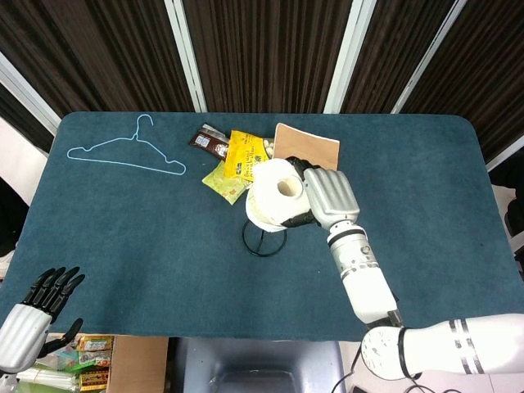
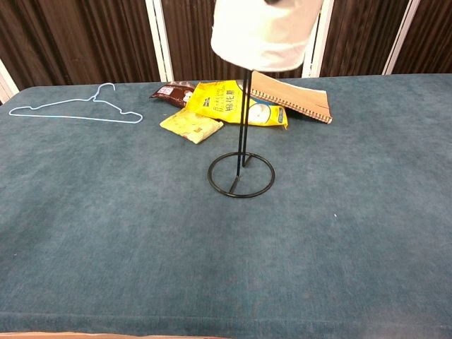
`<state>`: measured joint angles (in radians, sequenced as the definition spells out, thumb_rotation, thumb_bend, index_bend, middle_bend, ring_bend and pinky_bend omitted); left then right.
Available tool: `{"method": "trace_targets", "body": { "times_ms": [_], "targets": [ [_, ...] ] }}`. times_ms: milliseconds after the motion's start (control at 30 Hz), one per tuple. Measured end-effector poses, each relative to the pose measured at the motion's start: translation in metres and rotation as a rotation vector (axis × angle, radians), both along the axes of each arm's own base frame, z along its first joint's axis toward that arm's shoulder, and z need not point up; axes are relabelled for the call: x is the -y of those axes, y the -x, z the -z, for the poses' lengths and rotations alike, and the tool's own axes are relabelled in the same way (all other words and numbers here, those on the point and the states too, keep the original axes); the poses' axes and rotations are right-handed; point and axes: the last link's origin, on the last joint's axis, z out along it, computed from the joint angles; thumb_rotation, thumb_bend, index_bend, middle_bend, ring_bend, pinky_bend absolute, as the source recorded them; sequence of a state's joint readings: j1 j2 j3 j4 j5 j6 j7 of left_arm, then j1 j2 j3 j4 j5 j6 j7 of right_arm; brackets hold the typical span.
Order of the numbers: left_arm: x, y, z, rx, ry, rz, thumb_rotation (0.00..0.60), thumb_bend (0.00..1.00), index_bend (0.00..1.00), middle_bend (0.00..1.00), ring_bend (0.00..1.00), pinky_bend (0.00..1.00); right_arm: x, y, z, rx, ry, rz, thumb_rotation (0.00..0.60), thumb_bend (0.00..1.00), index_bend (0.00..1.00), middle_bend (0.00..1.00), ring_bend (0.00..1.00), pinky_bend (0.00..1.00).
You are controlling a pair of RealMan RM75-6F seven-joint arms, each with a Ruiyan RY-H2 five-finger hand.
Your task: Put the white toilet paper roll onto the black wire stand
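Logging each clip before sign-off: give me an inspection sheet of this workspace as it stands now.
Surface: table covered in dark teal cloth.
Job's things: white toilet paper roll partway down the upright rod of the black wire stand, well above its ring base.
Clutter: light blue hanger, brown snack packet, two yellow packets, spiral notebook, all behind the stand.
Hands: right robot hand grips the roll from its side; left robot hand off the table's near-left corner, fingers apart, holding nothing.
Cables: black cables by the base of the right arm.
Surroundings: dark curtains with white posts; boxes of goods on the floor.
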<state>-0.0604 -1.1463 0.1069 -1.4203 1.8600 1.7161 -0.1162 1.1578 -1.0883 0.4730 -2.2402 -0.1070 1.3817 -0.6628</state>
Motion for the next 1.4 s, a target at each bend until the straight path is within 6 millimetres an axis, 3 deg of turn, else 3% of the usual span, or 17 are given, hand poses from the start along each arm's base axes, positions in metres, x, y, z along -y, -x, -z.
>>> {"method": "trace_targets", "body": {
  "times_ms": [167,233,333,400,500,633,1133,1233,1400],
  "targets": [
    [0.001,0.001,-0.003,0.004,-0.005,0.000,0.600,0.39,0.00,0.04,0.01,0.09,0.006,0.004,0.012,-0.016,-0.013,0.026,0.600,0.28,0.74,0.70,0.63,0.59],
    [0.002,0.001,-0.004,0.004,-0.006,0.000,0.600,0.39,0.00,0.04,0.01,0.09,0.007,0.005,0.015,-0.021,-0.018,0.024,0.600,0.28,0.58,0.65,0.58,0.57],
    [0.003,0.001,-0.006,0.003,-0.006,0.002,0.600,0.39,0.00,0.04,0.01,0.09,0.006,0.007,0.020,-0.018,-0.034,0.020,0.600,0.28,0.17,0.41,0.39,0.44],
    [0.004,0.001,-0.007,0.003,-0.006,0.002,0.600,0.39,0.00,0.04,0.01,0.09,0.005,0.008,0.023,-0.012,-0.051,0.020,0.600,0.28,0.01,0.24,0.24,0.35],
    [0.005,0.002,-0.009,0.004,-0.008,0.001,0.600,0.39,0.00,0.04,0.01,0.09,0.005,0.009,0.023,-0.011,-0.055,0.010,0.600,0.27,0.00,0.11,0.10,0.24],
    [0.006,0.003,-0.011,0.004,-0.007,0.002,0.600,0.39,0.00,0.04,0.01,0.09,0.004,0.013,0.018,-0.032,-0.045,0.001,0.600,0.24,0.00,0.01,0.01,0.15],
    [0.012,0.004,-0.021,0.007,-0.013,0.010,0.600,0.39,0.00,0.04,0.01,0.09,-0.013,0.033,-0.005,-0.080,-0.016,-0.063,0.600,0.22,0.00,0.00,0.00,0.06],
    [0.008,0.003,-0.011,0.009,-0.009,0.011,0.600,0.39,0.00,0.04,0.00,0.09,-0.023,0.047,-0.009,-0.102,0.018,-0.110,0.600,0.22,0.00,0.00,0.00,0.00],
    [0.003,0.000,-0.001,0.010,-0.020,0.024,0.600,0.41,0.00,0.02,0.00,0.08,-0.052,0.086,-0.013,-0.176,0.082,-0.212,0.600,0.22,0.00,0.00,0.00,0.00]
  ]
}}
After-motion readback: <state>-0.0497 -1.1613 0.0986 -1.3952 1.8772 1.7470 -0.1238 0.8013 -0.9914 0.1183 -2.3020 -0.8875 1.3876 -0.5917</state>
